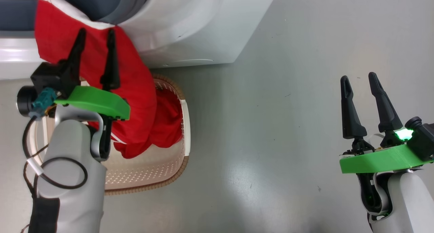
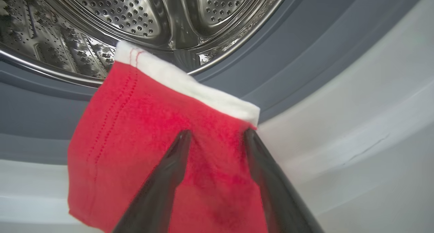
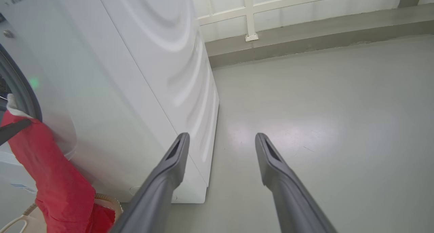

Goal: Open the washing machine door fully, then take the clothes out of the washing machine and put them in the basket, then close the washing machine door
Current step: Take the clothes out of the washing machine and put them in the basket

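At upper left, your left tool (image 1: 96,32) stands spread against the red garment (image 1: 135,90), pinching nothing. The cloth is soft, light and limp. It drapes from the washing machine (image 1: 190,22) lip down into the basket (image 1: 185,124), long axis top to bottom. Grip a bunched fold near the white hem. At lower right, your right tool (image 1: 358,76) hangs open over the floor (image 1: 271,124).
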`<state>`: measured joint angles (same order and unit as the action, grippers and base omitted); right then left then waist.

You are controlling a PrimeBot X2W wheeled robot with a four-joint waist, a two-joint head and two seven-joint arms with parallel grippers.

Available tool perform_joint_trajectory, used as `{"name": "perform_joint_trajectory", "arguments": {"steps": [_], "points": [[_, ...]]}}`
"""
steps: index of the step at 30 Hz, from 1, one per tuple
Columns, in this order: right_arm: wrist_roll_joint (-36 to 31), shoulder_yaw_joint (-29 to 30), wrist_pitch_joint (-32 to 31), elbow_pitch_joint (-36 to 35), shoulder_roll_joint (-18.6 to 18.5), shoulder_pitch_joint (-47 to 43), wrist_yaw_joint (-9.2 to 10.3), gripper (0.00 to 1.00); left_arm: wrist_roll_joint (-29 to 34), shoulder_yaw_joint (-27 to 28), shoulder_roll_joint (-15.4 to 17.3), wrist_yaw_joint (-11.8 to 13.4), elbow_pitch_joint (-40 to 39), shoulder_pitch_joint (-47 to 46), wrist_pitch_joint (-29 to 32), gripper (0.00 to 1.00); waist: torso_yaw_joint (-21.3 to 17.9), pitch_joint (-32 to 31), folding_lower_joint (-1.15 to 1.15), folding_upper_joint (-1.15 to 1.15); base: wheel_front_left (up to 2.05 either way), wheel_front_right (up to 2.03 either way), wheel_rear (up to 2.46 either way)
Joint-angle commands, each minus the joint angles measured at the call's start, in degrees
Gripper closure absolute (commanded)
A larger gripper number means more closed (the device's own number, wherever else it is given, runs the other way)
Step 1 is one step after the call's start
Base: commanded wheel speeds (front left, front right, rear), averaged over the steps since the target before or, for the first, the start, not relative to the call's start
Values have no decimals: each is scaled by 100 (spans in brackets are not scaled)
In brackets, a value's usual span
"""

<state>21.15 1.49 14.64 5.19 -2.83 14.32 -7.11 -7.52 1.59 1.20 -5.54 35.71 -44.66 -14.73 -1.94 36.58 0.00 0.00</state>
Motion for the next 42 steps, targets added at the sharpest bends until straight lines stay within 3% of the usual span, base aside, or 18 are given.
{"name": "perform_joint_trajectory", "arguments": {"steps": [1, 4, 13, 14, 30, 42], "points": [[-9, -112, 36, -134, -5, -3, -37, 0, 75, 151, 168, 2, -117, -19, -27, 57, -3, -1, 0, 0, 0, 0, 0], [-11, -98, 36, -133, -5, -4, -37, 0, 82, 160, 168, 3, -162, -13, -27, 78, 2, -2, 0, 0, 0, 0, 0], [-1, -93, 36, -126, -5, -11, -37, 0, 1, 82, 168, 23, -372, 200, -27, 91, 48, -25, 0, 0, 0, 0, 0], [-1, -91, 36, -127, -5, -13, -37, 0, -21, 71, 168, 26, -415, 251, -27, 99, 56, -30, 0, 0, 0, 0, 0], [-12, -80, 36, -117, -5, -55, -37, 0, -107, -15, 167, 86, -1026, 1243, -27, 100, 145, -122, 0, 0, 0, 0, 0], [-15, -60, 36, -149, -5, -28, -37, 0, 148, 121, 167, 125, 176, 1558, -27, 100, 84, 20, 0, 0, 0, 0, 0]]}}
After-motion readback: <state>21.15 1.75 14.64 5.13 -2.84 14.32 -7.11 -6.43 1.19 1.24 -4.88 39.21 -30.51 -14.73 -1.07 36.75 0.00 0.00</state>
